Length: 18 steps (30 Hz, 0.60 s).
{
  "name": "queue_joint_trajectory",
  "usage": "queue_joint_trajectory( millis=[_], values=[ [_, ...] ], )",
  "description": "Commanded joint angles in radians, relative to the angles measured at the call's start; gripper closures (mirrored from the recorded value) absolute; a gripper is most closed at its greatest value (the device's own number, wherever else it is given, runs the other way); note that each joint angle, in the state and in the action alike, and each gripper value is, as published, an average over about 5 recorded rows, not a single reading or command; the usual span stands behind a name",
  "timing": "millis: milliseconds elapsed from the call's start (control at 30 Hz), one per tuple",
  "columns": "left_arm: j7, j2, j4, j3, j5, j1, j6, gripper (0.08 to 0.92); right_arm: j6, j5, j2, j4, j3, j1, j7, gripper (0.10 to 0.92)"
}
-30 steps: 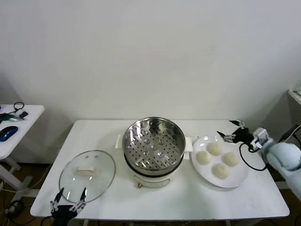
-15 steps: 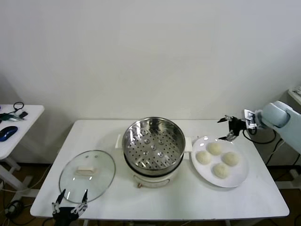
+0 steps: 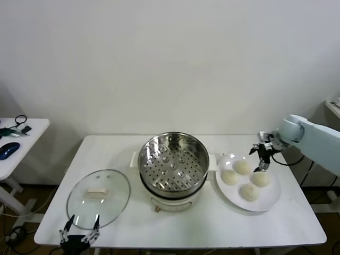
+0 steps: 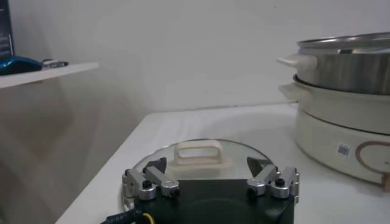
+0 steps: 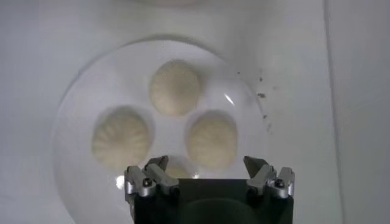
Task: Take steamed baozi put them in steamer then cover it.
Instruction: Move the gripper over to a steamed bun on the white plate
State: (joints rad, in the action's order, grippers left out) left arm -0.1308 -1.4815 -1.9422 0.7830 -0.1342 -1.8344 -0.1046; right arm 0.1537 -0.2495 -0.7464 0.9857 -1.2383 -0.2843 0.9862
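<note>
Four cream-white baozi (image 3: 242, 167) lie on a flat white plate (image 3: 271, 199) at the right of the table. My right gripper (image 3: 263, 156) hangs open just above the plate's far side, pointing down. In the right wrist view the open gripper (image 5: 206, 164) is over the baozi (image 5: 211, 139); one bun is partly hidden behind it. The steel steamer (image 3: 172, 162) sits empty on its white pot base at the table's middle. The glass cover (image 3: 99, 198) lies flat at the front left. My left gripper (image 3: 79, 236) waits open at the front edge, just before the cover (image 4: 195, 159).
The white table (image 3: 212, 228) carries everything. A small side table (image 3: 10, 149) with a blue mouse and cables stands at the far left. The steamer (image 4: 347, 61) rises beside the cover in the left wrist view. A wall stands close behind.
My right gripper has turned down over the plate's far side. The left arm, cover, steamer and baozi have not moved.
</note>
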Motion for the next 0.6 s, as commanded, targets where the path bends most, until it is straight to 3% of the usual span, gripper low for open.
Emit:
queue_joint_trajectory(
  millis=[33,500,600],
  values=[
    [0.001,-0.003,0.006,-0.001,0.004,0.000,-0.005,0.177,0.017,0.018,-0.123,-0.153,0.008,0.058,-0.010,0.203],
    [0.001,-0.007,0.018,-0.004,0.011,0.000,-0.016,0.177,-0.008,0.055,-0.192,-0.267,0.085,0.113,-0.025,0.204],
    [0.001,-0.008,0.017,-0.003,0.011,0.000,-0.018,0.177,-0.008,0.061,-0.197,-0.273,0.092,0.119,-0.025,0.239]
  ],
)
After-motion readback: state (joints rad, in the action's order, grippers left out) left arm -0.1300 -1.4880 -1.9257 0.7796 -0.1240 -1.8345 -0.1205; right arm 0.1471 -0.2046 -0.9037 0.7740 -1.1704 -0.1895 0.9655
